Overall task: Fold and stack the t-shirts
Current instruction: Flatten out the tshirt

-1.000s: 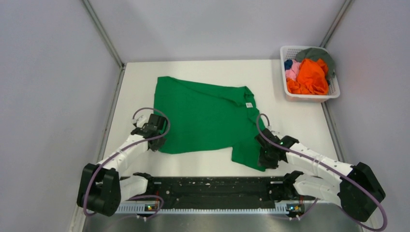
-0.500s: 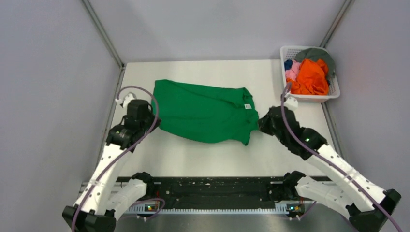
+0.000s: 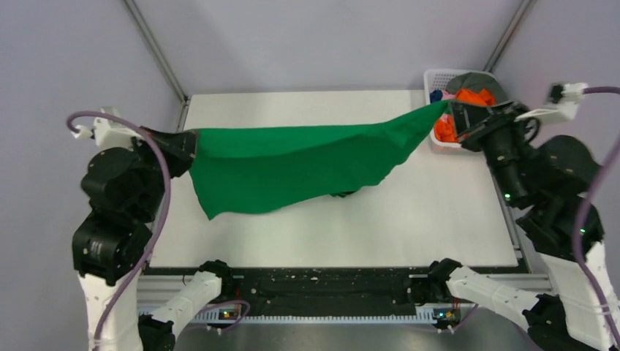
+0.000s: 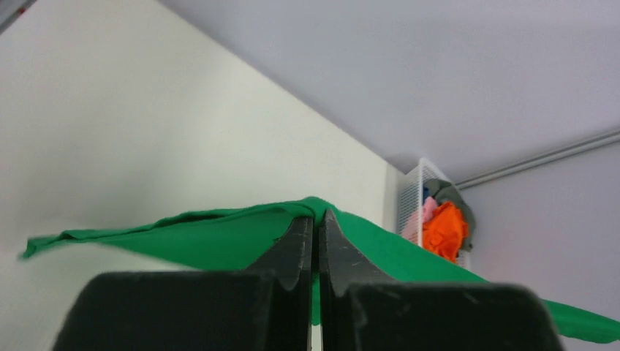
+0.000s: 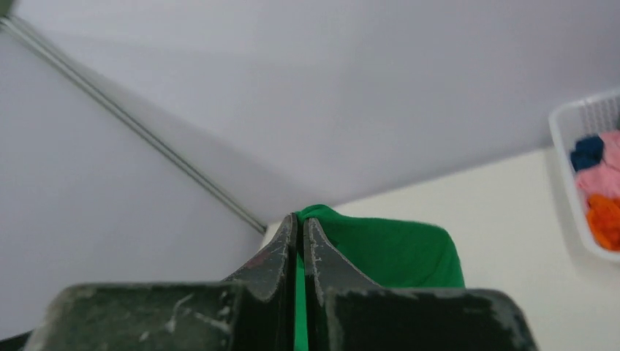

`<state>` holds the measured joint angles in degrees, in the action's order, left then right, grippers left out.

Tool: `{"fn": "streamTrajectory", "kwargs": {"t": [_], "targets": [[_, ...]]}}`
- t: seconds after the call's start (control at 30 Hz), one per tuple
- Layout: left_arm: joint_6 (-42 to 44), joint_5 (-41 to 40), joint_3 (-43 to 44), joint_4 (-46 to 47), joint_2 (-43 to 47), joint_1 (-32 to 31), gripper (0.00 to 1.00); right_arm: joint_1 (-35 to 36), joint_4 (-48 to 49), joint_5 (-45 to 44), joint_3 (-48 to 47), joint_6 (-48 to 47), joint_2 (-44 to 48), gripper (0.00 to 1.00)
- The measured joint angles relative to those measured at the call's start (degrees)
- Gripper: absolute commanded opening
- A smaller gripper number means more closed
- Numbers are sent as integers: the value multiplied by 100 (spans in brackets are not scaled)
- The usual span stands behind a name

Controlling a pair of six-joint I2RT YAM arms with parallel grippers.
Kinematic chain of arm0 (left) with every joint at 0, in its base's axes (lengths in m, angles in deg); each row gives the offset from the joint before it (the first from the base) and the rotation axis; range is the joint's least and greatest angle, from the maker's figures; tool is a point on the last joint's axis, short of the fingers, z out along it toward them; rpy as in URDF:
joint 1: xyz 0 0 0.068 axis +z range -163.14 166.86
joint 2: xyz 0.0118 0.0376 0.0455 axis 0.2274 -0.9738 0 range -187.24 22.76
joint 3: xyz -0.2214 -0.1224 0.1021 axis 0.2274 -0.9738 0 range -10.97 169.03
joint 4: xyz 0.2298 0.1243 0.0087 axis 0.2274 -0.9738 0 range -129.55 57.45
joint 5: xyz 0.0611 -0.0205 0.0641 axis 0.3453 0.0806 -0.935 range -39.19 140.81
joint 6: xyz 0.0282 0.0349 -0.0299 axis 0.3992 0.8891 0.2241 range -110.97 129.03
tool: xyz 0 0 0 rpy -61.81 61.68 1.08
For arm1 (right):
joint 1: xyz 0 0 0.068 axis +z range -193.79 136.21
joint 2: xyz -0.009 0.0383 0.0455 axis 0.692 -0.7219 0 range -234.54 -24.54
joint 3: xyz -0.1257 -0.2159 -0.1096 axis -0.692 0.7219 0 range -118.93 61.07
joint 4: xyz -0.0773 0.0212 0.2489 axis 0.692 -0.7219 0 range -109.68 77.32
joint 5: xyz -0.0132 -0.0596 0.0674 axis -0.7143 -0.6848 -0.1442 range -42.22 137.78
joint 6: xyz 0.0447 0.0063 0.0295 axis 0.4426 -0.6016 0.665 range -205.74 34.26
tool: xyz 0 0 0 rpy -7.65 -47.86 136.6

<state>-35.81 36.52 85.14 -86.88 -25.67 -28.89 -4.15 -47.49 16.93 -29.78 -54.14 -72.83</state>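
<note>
The bright green t-shirt (image 3: 292, 164) hangs stretched in the air above the table between my two grippers, sagging in the middle. My left gripper (image 3: 191, 143) is shut on its left end; in the left wrist view the jaws (image 4: 316, 219) pinch green cloth (image 4: 219, 241). My right gripper (image 3: 447, 110) is shut on its right end, high up by the basket; in the right wrist view the jaws (image 5: 299, 219) pinch the green cloth (image 5: 387, 252). Orange (image 3: 457, 124), pink and grey shirts lie in the basket.
The white lattice basket (image 3: 439, 77) stands at the table's back right corner, partly hidden by my right arm; it also shows in the left wrist view (image 4: 413, 197) and the right wrist view (image 5: 566, 175). The white table (image 3: 329, 227) lies below the shirt. Grey walls enclose the table.
Both grippers have risen and moved apart, lifting the green shirt off the table and pulling it taut in the air. The right gripper now sits by the basket.
</note>
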Motion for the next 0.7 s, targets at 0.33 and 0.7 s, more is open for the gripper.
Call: {"fn": "streamTrajectory", "kwargs": {"t": [0.33,0.7], "targets": [[238,868,1591,-11,59,-4,0,0,39,1467,-2815,-754,-525,0],[258,1985,2179,160,101,-4,0,2,-28,2568,-3871,-981,-726,0]]}}
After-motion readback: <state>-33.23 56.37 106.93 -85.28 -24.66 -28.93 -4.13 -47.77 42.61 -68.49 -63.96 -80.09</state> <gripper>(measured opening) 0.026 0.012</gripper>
